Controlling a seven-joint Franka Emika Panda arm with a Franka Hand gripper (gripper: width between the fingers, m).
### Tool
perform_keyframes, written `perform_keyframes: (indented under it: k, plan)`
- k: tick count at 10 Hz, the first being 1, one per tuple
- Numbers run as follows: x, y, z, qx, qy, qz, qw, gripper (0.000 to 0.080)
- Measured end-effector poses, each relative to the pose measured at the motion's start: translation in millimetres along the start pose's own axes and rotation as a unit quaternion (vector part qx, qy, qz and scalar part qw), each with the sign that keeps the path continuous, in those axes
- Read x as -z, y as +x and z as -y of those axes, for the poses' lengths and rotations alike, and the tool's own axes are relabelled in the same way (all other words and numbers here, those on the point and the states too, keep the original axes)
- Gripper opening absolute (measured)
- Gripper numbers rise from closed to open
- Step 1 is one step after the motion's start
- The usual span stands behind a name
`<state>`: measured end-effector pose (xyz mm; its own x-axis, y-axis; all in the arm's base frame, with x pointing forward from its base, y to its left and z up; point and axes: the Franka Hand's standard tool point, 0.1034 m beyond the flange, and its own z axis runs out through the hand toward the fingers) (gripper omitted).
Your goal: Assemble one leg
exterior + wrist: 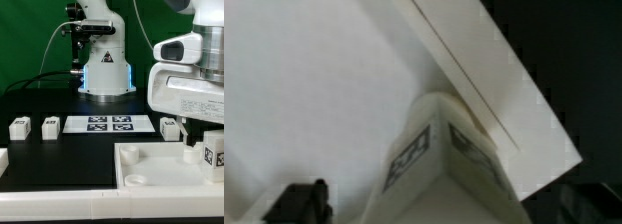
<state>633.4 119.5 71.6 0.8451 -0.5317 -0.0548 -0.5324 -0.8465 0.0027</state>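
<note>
A leg [213, 156], a small white block with a black-and-white tag, stands on the large white slab [150, 168] near the exterior view's right edge. My gripper [204, 152] hangs over it, open, one dark finger [190, 149] just left of the block. In the wrist view the same leg [446, 160] sits between the jaws of the gripper [446, 212], with a gap to the dark fingertip [299, 203]. The slab [313, 80] fills most of that view. Three more legs [18, 127] [50, 125] [170, 126] lie on the black table.
The marker board [110, 124] lies flat between the loose legs, in front of the robot base [105, 70]. A white part [3, 157] shows at the exterior view's left edge. The slab has a raised rim and a round socket [127, 152].
</note>
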Motion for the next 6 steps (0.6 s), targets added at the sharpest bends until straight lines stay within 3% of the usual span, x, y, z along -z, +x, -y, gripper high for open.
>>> perform_keyframes:
  k: [3,6]
  plan:
    - [0.0,-0.8,1.3,0.195,-0.006,-0.004,0.981,0.0649]
    - [0.1,0.6,-0.3,0.359,-0.008,-0.004,0.933,0.0649]
